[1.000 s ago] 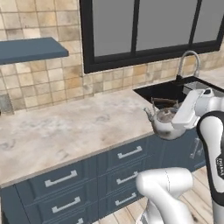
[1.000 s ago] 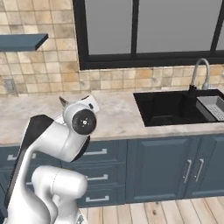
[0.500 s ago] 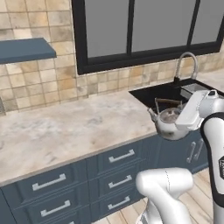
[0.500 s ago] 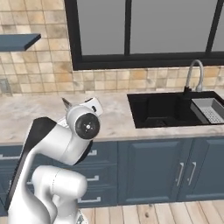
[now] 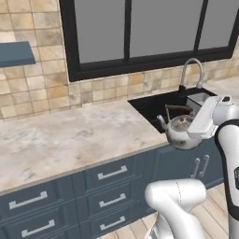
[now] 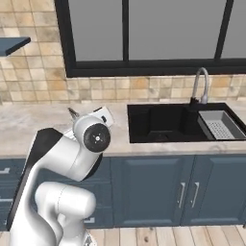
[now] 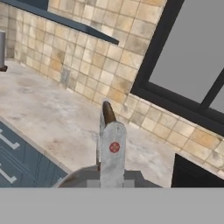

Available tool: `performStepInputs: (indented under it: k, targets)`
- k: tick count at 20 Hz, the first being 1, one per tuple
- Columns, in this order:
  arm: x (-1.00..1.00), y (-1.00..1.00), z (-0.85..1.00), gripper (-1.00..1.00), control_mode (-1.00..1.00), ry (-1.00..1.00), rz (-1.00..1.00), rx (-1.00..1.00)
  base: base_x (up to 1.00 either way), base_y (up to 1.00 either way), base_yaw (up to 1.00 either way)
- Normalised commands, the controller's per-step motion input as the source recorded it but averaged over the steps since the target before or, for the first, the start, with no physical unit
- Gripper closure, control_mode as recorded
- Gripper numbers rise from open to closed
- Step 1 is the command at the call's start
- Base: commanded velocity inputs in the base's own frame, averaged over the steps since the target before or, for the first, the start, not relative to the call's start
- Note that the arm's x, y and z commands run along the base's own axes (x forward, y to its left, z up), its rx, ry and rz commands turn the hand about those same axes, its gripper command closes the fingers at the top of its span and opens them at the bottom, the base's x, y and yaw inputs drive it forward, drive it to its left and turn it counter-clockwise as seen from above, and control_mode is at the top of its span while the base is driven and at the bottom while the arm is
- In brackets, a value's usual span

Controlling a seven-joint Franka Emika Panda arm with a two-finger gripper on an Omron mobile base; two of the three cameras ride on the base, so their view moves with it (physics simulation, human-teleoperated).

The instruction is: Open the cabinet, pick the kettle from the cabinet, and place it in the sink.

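Observation:
My gripper (image 5: 195, 116) is shut on the arched brown-topped handle of the silver kettle (image 5: 181, 133). The kettle hangs upright above the counter's front edge, at the near left corner of the black sink (image 5: 156, 105). In the hand view the kettle's handle (image 7: 112, 151) rises straight ahead, with the round body at its foot. In the right base view my own arm covers most of the kettle; the sink (image 6: 161, 124) lies to its right. The cabinet is in view.
A curved silver faucet (image 6: 202, 84) stands behind the basin, and a grey perforated tray (image 6: 220, 124) sits in its right part. Blue drawers (image 5: 109, 175) run under the marble counter (image 5: 60, 140). A blue-grey ledge (image 5: 15, 53) juts from the tiled wall.
Both base views have shifted, so the base has moved: the sink and faucet now sit further left in the picture. The kettle stays in my shut gripper.

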Motion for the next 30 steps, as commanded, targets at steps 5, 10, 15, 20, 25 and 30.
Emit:
performStepInputs:
  k: [5, 10, 15, 20, 25, 30]
  targets:
    - [0.00, 0.00, 0.00, 1.00, 1.00, 0.00, 0.00, 0.00, 0.22, -0.53, 0.06]
    - [0.00, 0.00, 0.00, 1.00, 1.00, 0.00, 0.00, 0.00, 0.22, -0.50, 0.09]
    - [0.00, 0.00, 0.00, 1.00, 1.00, 0.00, 0.00, 0.00, 0.24, -0.47, 0.10]
    - [0.00, 0.00, 0.00, 1.00, 1.00, 0.00, 0.00, 0.00, 0.24, -0.43, 0.16]
    - [0.00, 0.00, 0.00, 1.00, 1.00, 0.00, 0.00, 0.00, 0.23, -0.38, 0.26]
    - [0.00, 0.00, 0.00, 1.00, 1.00, 0.00, 0.00, 0.00, 0.28, -0.33, 0.27]
